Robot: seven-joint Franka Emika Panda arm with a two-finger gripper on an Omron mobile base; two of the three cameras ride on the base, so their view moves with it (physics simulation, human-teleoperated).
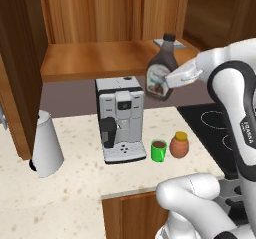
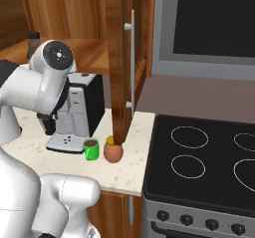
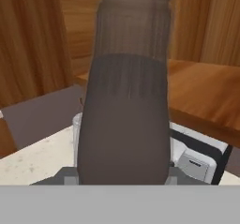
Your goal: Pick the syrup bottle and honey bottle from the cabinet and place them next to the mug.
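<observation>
- The cabinet (image 1: 100,58) lies behind and beside the gripper (image 1: 167,80), its shelf edge roughly level with it.
- The coffee machine (image 1: 120,118) stands on the counter (image 1: 75,183), below the gripper.
- The syrup bottle (image 1: 161,70) is clamped in the gripper's closed fingers, tilted, off the shelf in front of its edge.
- The honey bottle (image 1: 179,145) sits on the counter well below the gripper.
- The mug (image 1: 159,150) stands just beside the honey bottle, also far beneath the gripper.

Speckled beige tabletop (image 1: 75,193) carrying a silver coffee machine (image 1: 120,118) and white kettle (image 1: 46,144); black stovetop (image 2: 209,167) with ring burners alongside, knobs on its front; grey-brown back wall (image 2: 199,95); dark panel above
</observation>
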